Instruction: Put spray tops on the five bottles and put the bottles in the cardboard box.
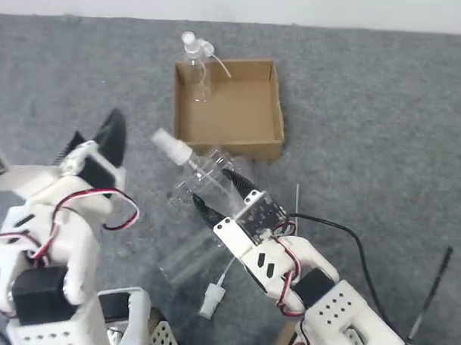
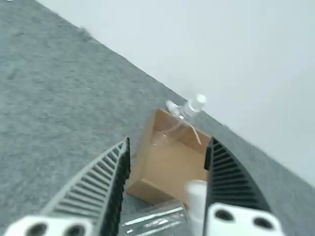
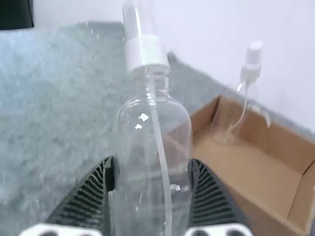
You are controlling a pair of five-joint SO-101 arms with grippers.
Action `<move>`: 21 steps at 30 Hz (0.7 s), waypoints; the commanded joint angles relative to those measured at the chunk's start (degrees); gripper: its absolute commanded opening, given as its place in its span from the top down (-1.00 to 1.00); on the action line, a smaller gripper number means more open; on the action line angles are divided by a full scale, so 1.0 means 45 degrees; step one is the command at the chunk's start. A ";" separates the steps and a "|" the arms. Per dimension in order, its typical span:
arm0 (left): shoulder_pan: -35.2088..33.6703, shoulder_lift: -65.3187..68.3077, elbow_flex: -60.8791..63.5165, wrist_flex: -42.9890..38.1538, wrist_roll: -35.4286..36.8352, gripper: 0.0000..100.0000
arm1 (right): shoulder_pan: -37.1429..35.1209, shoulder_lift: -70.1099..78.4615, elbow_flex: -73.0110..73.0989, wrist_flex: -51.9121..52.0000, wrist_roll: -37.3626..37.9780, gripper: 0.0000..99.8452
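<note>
While nearly closed, R end effector (image 1: 210, 186) grips bottle (image 1: 203, 166).

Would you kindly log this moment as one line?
right gripper: holds capped bottle | left gripper: open, empty | box: standing bottle inside

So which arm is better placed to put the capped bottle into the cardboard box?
Right. The right gripper holds the capped bottle beside the cardboard box; the left gripper is open and empty.
</note>
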 commanded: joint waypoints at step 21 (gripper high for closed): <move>0.3341 -0.0059 0.3175 -0.3028 0.1133 0.54 | -0.1397 -0.5617 0.0684 0.2471 0.0156 0.99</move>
